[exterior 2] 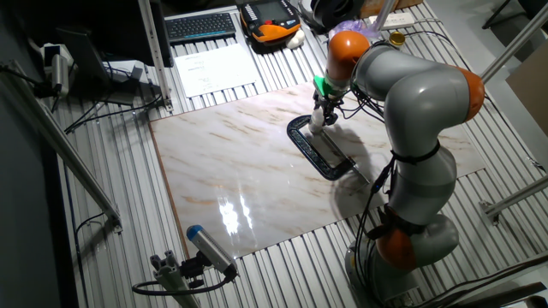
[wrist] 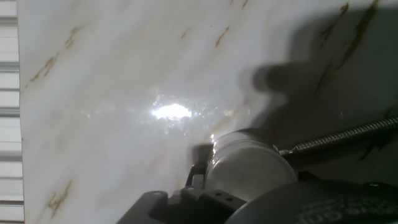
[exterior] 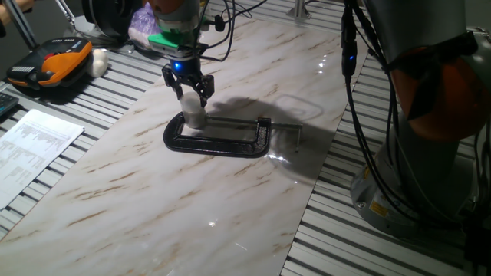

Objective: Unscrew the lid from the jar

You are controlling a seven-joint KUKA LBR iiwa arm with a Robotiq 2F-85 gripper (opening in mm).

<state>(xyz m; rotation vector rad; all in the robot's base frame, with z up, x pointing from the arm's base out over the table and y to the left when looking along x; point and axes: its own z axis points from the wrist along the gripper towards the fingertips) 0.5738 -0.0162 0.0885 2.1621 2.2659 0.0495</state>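
The jar (exterior: 194, 116) is small and clear with white contents. It stands upright, held in the left end of a black C-clamp (exterior: 219, 142) on the marble board. The lid (exterior: 190, 100) sits on top of the jar. My gripper (exterior: 189, 95) is straight above the jar, and its fingers (exterior: 204, 90) come down on either side of the lid and close on it. In the other fixed view the gripper (exterior 2: 323, 115) sits over the clamp's far end (exterior 2: 301, 130). In the hand view the whitish lid (wrist: 249, 165) is at the bottom, with the clamp's screw (wrist: 342, 138) reaching it from the right.
The marble board (exterior: 153, 199) lies on a slatted metal table. An orange and black device (exterior: 50, 65) and a sheet of paper (exterior: 31, 149) lie at the left. The arm's base (exterior: 430, 153) and its cables stand at the right.
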